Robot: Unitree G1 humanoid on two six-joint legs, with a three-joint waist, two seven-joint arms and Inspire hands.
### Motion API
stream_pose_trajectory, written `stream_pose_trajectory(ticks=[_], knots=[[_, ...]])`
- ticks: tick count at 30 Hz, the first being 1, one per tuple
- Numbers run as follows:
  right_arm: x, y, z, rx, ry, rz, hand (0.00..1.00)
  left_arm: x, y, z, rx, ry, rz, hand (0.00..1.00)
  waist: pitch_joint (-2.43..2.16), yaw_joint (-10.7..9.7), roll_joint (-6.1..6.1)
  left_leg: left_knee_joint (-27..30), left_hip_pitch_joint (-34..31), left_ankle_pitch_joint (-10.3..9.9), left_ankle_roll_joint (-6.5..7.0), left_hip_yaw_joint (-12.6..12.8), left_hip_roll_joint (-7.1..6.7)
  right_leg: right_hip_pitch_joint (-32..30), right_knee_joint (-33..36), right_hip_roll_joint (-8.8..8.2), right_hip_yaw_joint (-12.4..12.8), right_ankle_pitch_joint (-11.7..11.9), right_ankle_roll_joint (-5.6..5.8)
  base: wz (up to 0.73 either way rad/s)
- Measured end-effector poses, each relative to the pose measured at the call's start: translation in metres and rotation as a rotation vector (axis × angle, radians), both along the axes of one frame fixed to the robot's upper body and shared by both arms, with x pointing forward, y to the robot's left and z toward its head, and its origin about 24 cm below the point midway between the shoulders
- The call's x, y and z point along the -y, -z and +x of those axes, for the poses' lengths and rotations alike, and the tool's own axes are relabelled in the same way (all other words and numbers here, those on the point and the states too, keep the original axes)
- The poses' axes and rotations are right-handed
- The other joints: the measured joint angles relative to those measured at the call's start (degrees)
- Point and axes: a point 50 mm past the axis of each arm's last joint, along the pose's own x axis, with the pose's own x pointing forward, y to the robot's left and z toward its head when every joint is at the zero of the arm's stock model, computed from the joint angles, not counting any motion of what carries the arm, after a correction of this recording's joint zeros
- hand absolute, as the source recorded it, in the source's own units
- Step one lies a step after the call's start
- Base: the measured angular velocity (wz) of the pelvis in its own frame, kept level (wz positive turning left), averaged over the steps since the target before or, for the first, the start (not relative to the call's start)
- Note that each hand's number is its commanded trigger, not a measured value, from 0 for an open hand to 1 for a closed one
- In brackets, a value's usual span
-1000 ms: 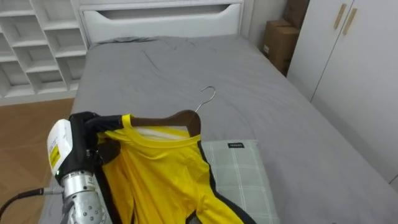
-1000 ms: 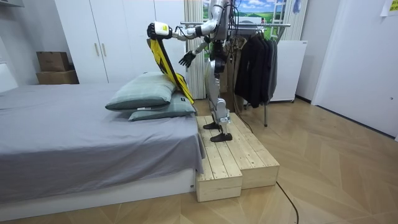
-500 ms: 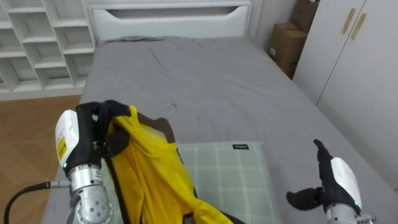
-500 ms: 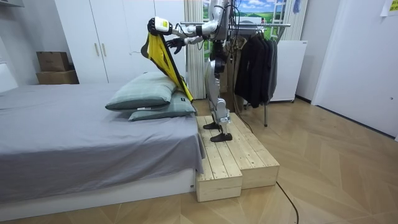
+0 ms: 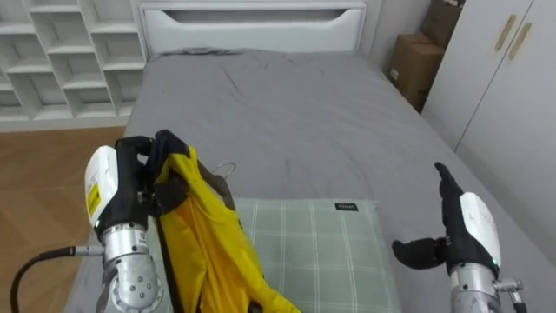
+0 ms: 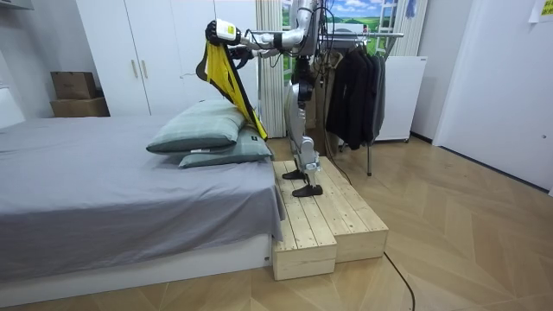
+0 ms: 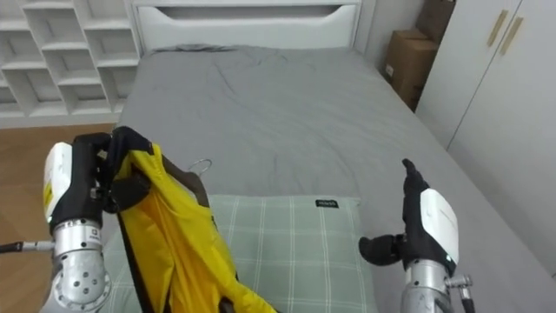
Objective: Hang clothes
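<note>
The shirt (image 5: pixel 204 252), yellow with dark trim, hung on a wooden hanger (image 5: pixel 228 189) held up over the near end of the bed (image 5: pixel 304 113), just above a green checked pillow (image 5: pixel 321 252) that lay there. The left hand (image 5: pixel 139 178) had its fingers curled tight round the hanger's end and the shirt's shoulder bunched over it.

A second earlier the hanger faced the head broadside, with its hook pointing up the bed. It had since swung nearly edge-on, so the shirt hung as a narrow fold and the hook showed small behind the collar. The right hand (image 5: pixel 465 235) had also risen from the robot's side. It stood over the bed's right edge with fingers straight and thumb spread, holding nothing, well apart from the shirt. The shirt looked already on its hanger, so the open hand was probably coming to steady it or take it over.

The eye views gave the grasp and the hook. The room view gave the footing: the robot stood on a wooden step (image 6: pixel 328 216) at the bed's end, with a rack (image 6: pixel 380 34) of dark clothes (image 6: pixel 354 86) behind it, so hanging likely called for a turn.
</note>
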Motion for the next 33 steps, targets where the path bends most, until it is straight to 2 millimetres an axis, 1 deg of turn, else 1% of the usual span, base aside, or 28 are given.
stream_pose_trajectory(ticks=[3, 6, 8, 9, 12, 14, 18, 20, 23, 25, 30, 33], knots=[[-0.002, 0.0, 0.002, -0.002, -0.001, 0.072, 0.0, 0.002, -0.002, 0.0, 0.011, 0.004, 0.005, 1.0, 0.03, 0.0, 0.38, 0.0, 0.0, 0.0, 0.03, -0.5, -0.04, 0.2, 0.1, -0.13, -0.5, 0.0, 0.0, 0.09], [-0.005, 0.004, 0.002, -0.028, -0.001, 0.24, 0.0, 0.004, -0.003, 0.0, 0.013, 0.012, 0.031, 1.0, 0.16, 0.1, 0.61, 0.0, -0.1, 0.0, 0.04, -0.7, -0.02, 0.2, 0.0, -0.15, -0.8, 0.0, 0.0, 0.06], [-0.008, 0.009, 0.001, -0.058, -0.004, 0.39, 0.0, 0.006, -0.007, 0.0, 0.029, 0.019, 0.028, 1.0, 0.21, -0.2, 0.68, 0.0, -0.3, 0.0, 0.04, -1.3, -0.03, 0.3, 0.0, -0.22, -1.3, 0.0, 0.0, 0.11], [-0.008, 0.011, 0.001, -0.064, -0.004, 0.412, 0.0, 0.006, -0.007, 0.0, 0.032, 0.021, 0.027, 1.0, 0.22, -0.2, 0.7, 0.0, -0.3, 0.0, 0.04, -1.3, -0.03, 0.3, 0.0, -0.22, -1.4, 0.0, 0.0, 0.06], [-0.014, 0.018, -0.001, -0.103, -0.018, 0.529, 0.0, 0.008, -0.009, 0.0, 0.043, 0.021, 0.059, 1.0, 0.38, -0.1, 0.94, 0.0, -0.1, 0.0, 0.04, -1.4, -0.01, 0.6, 0.0, -0.24, -1.5, 0.0, 0.0, 0.0], [-0.02, 0.021, -0.001, -0.127, -0.052, 0.637, 0.0, 0.01, -0.014, -0.001, 0.065, 0.023, 0.088, 1.0, 0.66, -0.2, 1.36, -0.1, -0.2, 0.0, 0.04, -1.5, -0.09, 0.5, -0.3, -0.24, -1.6, 0.0, 0.01, 0.0], [-0.03, 0.025, -0.002, -0.166, -0.115, 0.728, 0.0, 0.014, -0.025, -0.002, 0.117, 0.037, 0.078, 1.0, 0.96, -0.1, 1.86, -0.3, -0.2, 0.0, 0.04, -1.6, -0.09, 0.7, -0.5, -0.15, -1.8, 0.0, 0.01, 0.04], [-0.033, 0.033, -0.004, -0.213, -0.138, 0.759, 0.0, 0.017, -0.033, -0.004, 0.155, 0.041, 0.109, 1.0, 0.94, 0.1, 1.97, -0.3, -0.2, 0.0, 0.03, -1.7, -0.09, 1.1, -1.0, -0.15, -2.0, 0.0, 0.01, 0.04], [-0.036, 0.048, -0.007, -0.282, -0.133, 0.805, 0.0, 0.018, -0.037, -0.005, 0.175, 0.042, 0.135, 1.0, 0.87, 0.2, 2.08, -0.2, -0.2, 0.0, 0.04, -2.0, -0.08, 1.2, -1.0, -0.16, -2.2, 0.0, 0.0, 0.05], [-0.037, 0.053, -0.01, -0.311, -0.144, 0.825, 0.0, 0.019, -0.039, -0.005, 0.176, 0.05, 0.135, 1.0, 0.87, 0.3, 2.07, -0.2, -0.2, 0.0, 0.04, -2.0, -0.08, 1.2, -1.0, -0.17, -2.1, 0.0, 0.0, 0.0], [-0.047, 0.054, -0.01, -0.341, -0.215, 0.849, 0.0, 0.019, -0.038, -0.003, 0.144, 0.062, 0.14, 1.0, 0.87, 0.6, 2.08, -0.2, 0.0, 0.0, 0.03, -2.0, -0.07, 1.4, -1.1, -0.21, -2.2, 0.0, 0.0, 0.0], [-0.051, 0.051, -0.007, -0.338, -0.239, 0.876, 0.0, 0.019, -0.037, -0.003, 0.133, 0.069, 0.142, 1.0, 0.87, 1.0, 2.08, -0.2, 0.0, 0.0, 0.03, -2.0, -0.03, 1.5, -1.1, -0.24, -2.3, 0.0, 0.0, 0.0]])
